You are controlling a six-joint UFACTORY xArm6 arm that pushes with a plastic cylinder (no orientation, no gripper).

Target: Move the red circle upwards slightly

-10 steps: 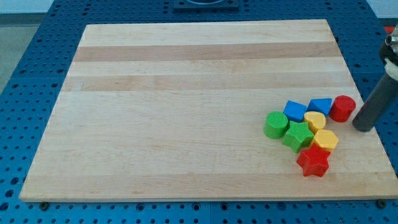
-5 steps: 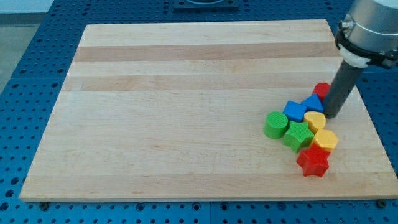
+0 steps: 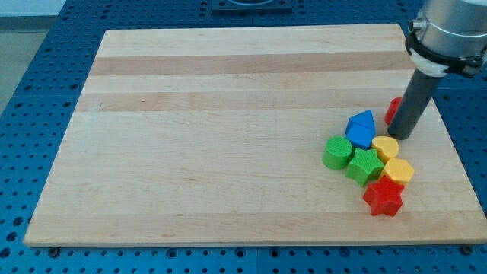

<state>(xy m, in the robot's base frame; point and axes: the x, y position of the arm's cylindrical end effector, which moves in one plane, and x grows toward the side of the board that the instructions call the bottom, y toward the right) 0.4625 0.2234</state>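
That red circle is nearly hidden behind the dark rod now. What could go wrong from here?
The red circle lies close to the board's right edge, so a skewed push might send it off. My tip sits right by the yellow block and the blue blocks, so any sideways drift would likely disturb that cluster. The rod also covers most of the circle, so its position is hard to judge.

Straight dark rod (image 3: 412, 106) under a grey (black-ringed) collar (image 3: 445, 30).

Near the board's right edge, my rod (image 3: 411, 99) covered most of the red circle (image 3: 392, 111); only a sliver showed. 2 blue blocks were visible. The arm's upper part ran off the view's top.
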